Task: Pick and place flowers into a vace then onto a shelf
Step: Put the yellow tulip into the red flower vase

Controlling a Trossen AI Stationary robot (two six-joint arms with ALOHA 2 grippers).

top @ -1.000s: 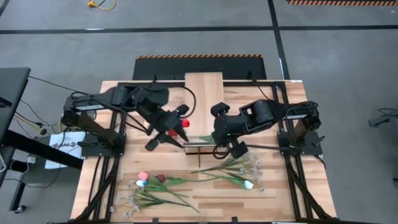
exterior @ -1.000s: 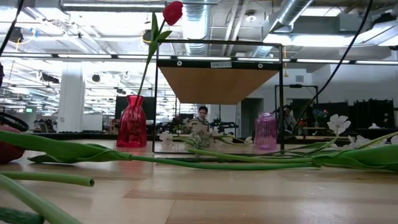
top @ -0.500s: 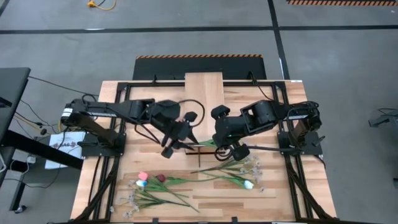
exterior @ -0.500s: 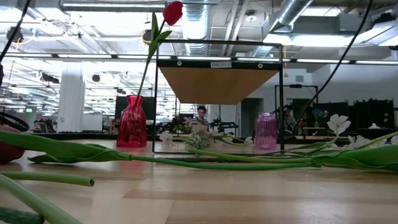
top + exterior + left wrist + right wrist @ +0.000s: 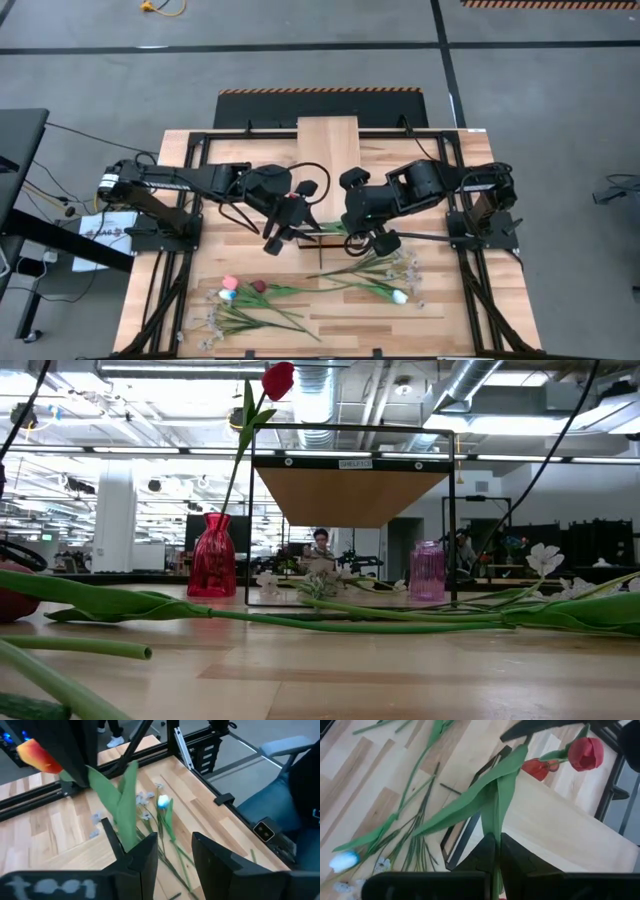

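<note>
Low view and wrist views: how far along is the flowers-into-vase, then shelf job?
Done: one red tulip stands in the red vase on the table. In hand: the right tool is shut on a leafy green stem; the left tool is open. Left: the pink vase looks empty, more flowers lie loose, and neither vase is on the shelf.

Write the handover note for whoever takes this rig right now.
Left gripper: open, empty, mid-table.
Right gripper: shut on an orange-yellow tulip stem beside the shelf.
Red vase holds one upright tulip; pink vase shows none; both stand on the table.
Loose flowers lie at the table's front.
Left: vase the remaining flowers, then lift vases onto the shelf.
</note>
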